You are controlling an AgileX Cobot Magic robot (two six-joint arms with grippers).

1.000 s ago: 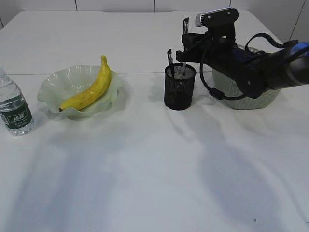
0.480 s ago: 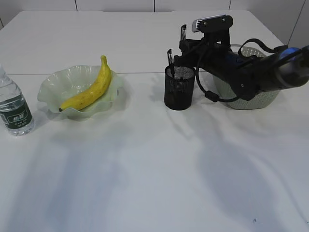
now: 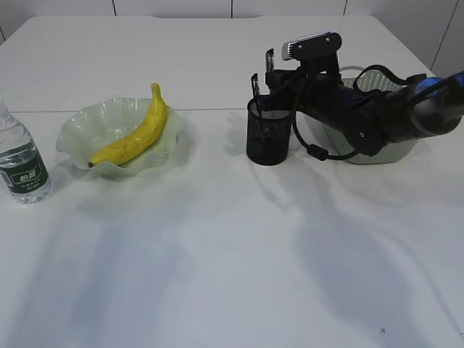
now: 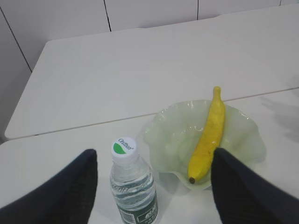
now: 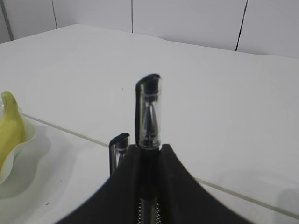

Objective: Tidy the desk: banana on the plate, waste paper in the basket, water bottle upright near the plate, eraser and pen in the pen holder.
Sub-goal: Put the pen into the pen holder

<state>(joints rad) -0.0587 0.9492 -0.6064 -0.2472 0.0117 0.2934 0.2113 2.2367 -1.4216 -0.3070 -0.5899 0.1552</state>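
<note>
Right gripper (image 5: 148, 158) pinches the pen (image 5: 148, 112) upright over the mesh pen holder (image 3: 269, 132). Risk: an off-centre release lets the tip catch the rim, tipping the holder. Left gripper (image 4: 152, 186) spread, idle.

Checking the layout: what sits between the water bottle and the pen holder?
The plate holding the banana lies between water bottle and pen holder, per the exterior view.

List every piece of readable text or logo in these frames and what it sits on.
"Cestbon": printed on the water bottle cap, beside a green mark, though small and not fully certain.
Bottle label: white characters on dark green, too blurred to read.
Nothing else carries text.
</note>
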